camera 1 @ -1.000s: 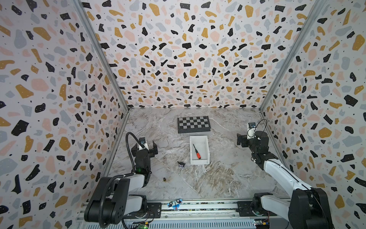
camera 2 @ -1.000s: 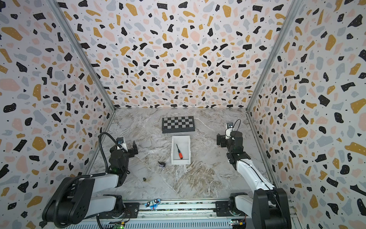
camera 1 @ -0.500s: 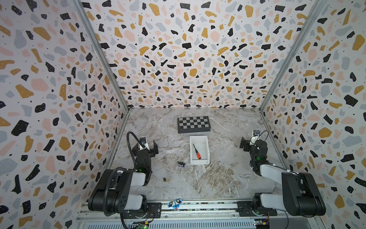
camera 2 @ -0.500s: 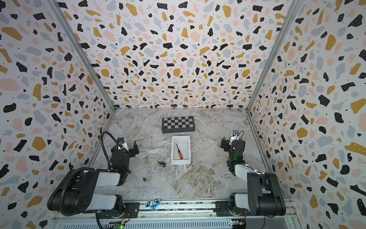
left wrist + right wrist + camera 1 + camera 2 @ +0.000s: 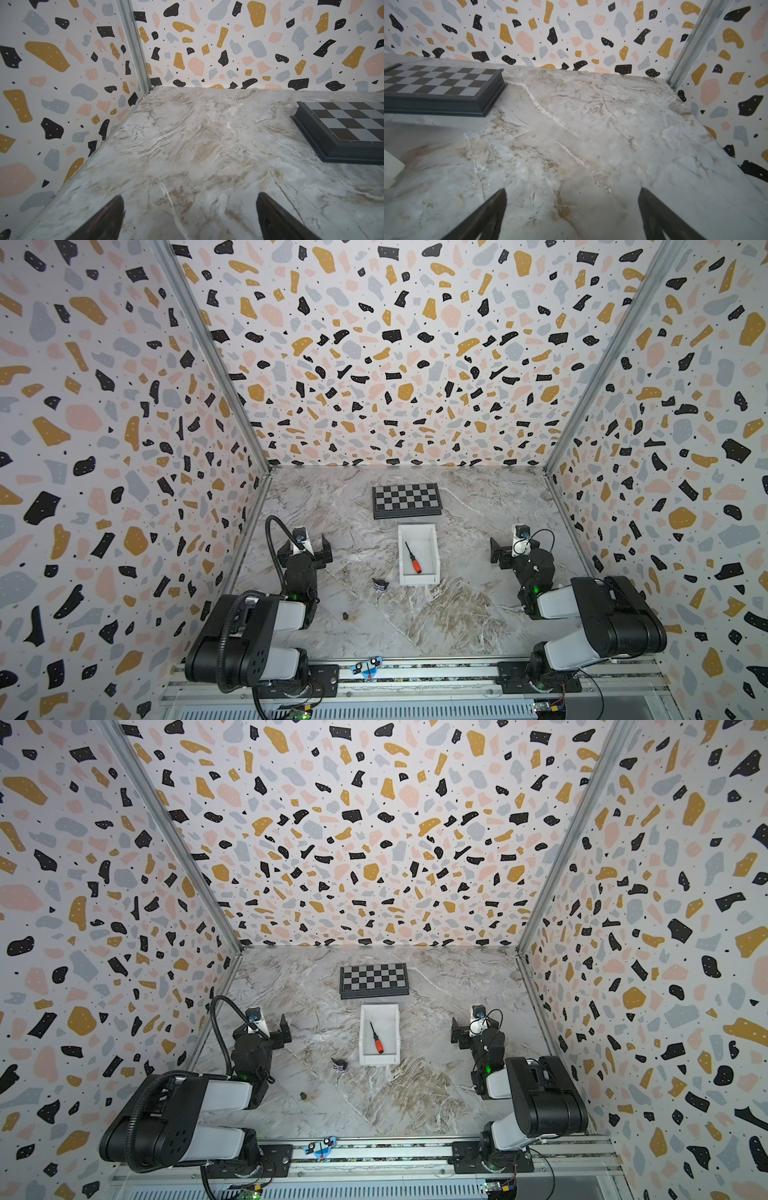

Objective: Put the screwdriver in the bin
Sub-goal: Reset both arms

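While spread, empty, left end effector [image 5: 190, 196] and right end effector [image 5: 572, 189] over marbled tabletop [image 5: 457, 614] amid terrazzo walls [image 5: 395, 344].

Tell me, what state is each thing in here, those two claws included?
screwdriver: lying flat inside the bin, nothing holding it.
bin: upright, open-topped, screwdriver inside.
chessboard: flat on the table, checkered side up.
striped object: on the table beside the bin, not touching it.
left gripper: open, empty.
right gripper: open, empty.
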Tool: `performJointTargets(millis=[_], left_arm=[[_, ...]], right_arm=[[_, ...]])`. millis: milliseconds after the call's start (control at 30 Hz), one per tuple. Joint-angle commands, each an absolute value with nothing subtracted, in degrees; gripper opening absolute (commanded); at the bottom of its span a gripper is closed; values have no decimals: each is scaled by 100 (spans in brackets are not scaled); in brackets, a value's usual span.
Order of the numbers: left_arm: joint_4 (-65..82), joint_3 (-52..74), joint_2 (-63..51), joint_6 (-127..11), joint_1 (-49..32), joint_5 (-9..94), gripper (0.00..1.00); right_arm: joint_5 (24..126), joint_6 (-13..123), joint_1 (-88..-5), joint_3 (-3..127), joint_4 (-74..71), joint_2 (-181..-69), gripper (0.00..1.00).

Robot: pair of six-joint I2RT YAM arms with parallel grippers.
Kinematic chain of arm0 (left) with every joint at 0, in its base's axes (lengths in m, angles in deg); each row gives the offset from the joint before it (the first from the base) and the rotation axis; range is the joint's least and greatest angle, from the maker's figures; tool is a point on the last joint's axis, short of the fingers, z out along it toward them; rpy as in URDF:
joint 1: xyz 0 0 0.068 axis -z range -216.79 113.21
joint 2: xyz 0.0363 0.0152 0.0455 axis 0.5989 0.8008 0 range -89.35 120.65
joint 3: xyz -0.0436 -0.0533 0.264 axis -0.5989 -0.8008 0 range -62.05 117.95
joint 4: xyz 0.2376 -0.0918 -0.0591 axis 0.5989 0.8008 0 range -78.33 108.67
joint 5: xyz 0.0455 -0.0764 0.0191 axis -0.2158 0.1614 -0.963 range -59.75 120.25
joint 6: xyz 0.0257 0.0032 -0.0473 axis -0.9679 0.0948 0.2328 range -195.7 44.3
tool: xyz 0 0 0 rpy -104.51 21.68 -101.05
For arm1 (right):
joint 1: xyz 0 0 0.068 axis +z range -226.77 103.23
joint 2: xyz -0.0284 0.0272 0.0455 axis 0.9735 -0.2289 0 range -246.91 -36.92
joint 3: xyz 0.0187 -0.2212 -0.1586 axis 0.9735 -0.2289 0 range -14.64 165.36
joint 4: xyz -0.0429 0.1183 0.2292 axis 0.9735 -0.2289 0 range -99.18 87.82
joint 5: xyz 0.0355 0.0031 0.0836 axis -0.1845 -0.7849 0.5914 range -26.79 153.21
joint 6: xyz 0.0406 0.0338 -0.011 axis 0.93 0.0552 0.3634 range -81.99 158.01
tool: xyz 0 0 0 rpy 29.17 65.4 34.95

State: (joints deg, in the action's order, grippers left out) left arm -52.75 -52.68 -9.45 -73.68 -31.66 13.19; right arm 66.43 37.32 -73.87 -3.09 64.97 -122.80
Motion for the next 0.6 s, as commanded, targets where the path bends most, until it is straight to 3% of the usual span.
performJointTargets(millis=[0, 567], left_arm=[[-5633, -5231, -958, -7359, -3192, 1223, 100], [-5622, -5229, -952, -7360, -3187, 1223, 100]], right_arm=[[6860, 3620, -7422, -199, 6755, -12231, 99], [6822, 3642, -7404, -146, 6691, -12273, 99]])
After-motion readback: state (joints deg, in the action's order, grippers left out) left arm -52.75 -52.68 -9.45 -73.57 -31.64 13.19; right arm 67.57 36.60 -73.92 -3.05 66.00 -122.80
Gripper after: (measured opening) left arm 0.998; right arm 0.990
